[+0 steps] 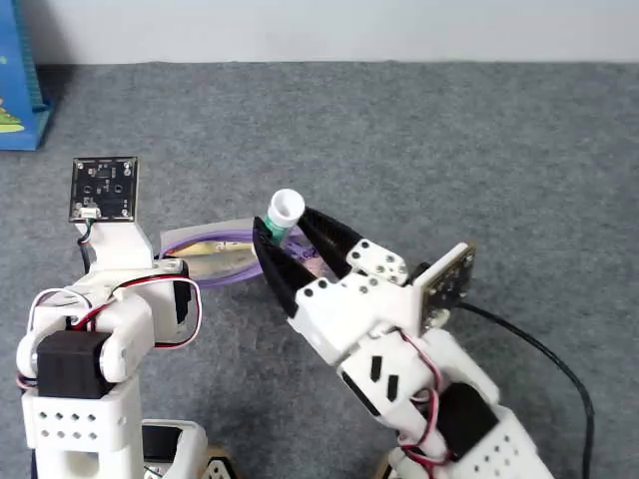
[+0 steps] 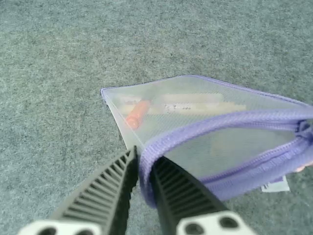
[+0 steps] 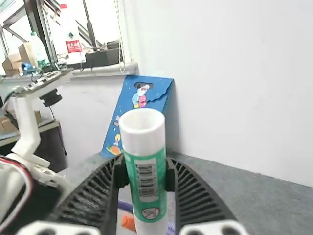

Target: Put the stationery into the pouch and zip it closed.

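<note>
Pouch [image 1: 215, 257] partly covered, glue stick [image 3: 143, 166] base hidden

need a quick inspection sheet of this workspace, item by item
surface: grey felt-like mat
job's things: purple-trimmed mesh pouch, open, with an orange-tipped item and pale sticks inside; glue stick upright over its mouth, lower end hidden
clutter: blue box at the far left edge
grippers: left gripper shut on the pouch's rim; right gripper shut on the glue stick
cables: black cable trailing by the right arm; red and white wires on the left arm
surroundings: white wall behind the mat
</note>
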`<state>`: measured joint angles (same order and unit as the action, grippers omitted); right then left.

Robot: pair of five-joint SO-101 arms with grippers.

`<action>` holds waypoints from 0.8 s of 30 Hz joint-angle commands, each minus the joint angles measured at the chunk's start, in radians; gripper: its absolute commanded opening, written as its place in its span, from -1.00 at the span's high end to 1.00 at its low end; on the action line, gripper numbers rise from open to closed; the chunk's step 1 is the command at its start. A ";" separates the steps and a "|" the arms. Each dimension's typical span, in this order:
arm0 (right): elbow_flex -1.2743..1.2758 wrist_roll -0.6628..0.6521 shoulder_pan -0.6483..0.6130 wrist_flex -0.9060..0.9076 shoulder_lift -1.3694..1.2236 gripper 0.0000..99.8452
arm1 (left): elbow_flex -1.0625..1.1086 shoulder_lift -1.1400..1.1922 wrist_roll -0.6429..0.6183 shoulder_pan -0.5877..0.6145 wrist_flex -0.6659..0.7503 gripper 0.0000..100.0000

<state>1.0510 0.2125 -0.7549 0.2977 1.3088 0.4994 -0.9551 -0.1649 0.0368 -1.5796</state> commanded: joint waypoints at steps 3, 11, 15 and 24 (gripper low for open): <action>0.106 0.008 -0.053 -0.179 0.004 0.98 | -0.021 -0.014 -0.005 0.002 0.005 0.98; 0.199 0.009 -0.068 -0.300 0.002 0.98 | -0.021 -0.014 -0.005 0.003 0.005 0.98; 0.227 0.009 -0.067 -0.369 -0.065 0.98 | -0.021 -0.014 -0.005 0.005 0.005 0.98; 0.176 0.002 -0.064 -0.512 -0.323 0.97 | -0.021 -0.014 -0.005 0.005 0.000 0.98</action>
<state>1.2919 0.2125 -0.8163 -0.1918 1.0418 0.4994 -0.9551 -0.1649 0.0368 -1.5796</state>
